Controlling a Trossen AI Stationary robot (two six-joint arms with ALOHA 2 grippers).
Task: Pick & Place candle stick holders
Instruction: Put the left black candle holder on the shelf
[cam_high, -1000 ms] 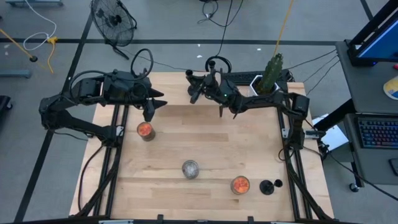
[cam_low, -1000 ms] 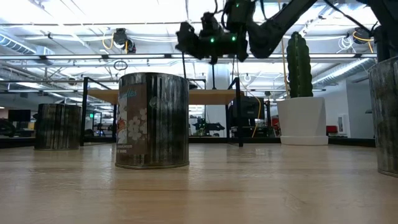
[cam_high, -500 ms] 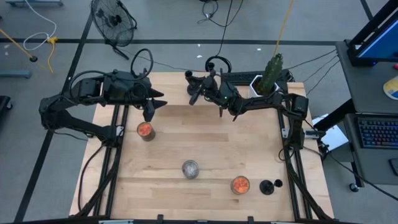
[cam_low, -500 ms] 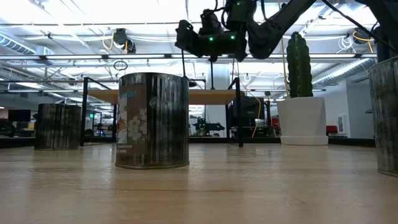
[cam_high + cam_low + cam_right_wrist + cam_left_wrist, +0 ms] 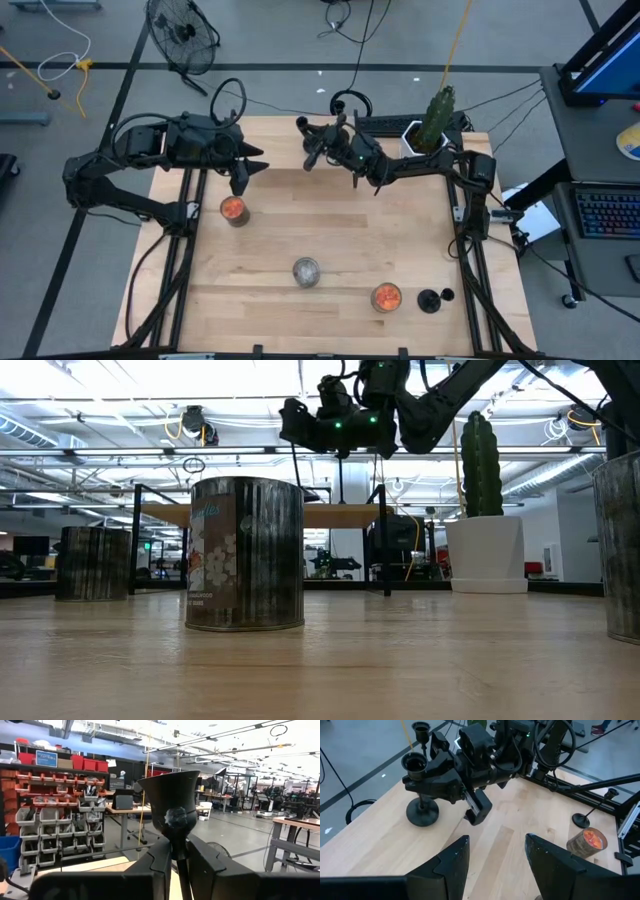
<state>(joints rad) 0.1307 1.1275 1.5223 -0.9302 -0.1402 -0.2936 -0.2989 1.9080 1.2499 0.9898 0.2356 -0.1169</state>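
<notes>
The right gripper (image 5: 451, 776) pinches a candle stick holder (image 5: 421, 790) in its jaws at the table's (image 5: 330, 240) far edge. The left gripper (image 5: 245, 172) waits with jaws spread.

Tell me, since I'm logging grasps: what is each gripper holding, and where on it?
The right gripper pinches a black candle stick holder by its thin stem, just under the cup. The left gripper holds nothing.

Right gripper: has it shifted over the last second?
No. The right gripper, shut on a candle holder, has stayed still at the table's far edge. The holder stands on the table.
</notes>
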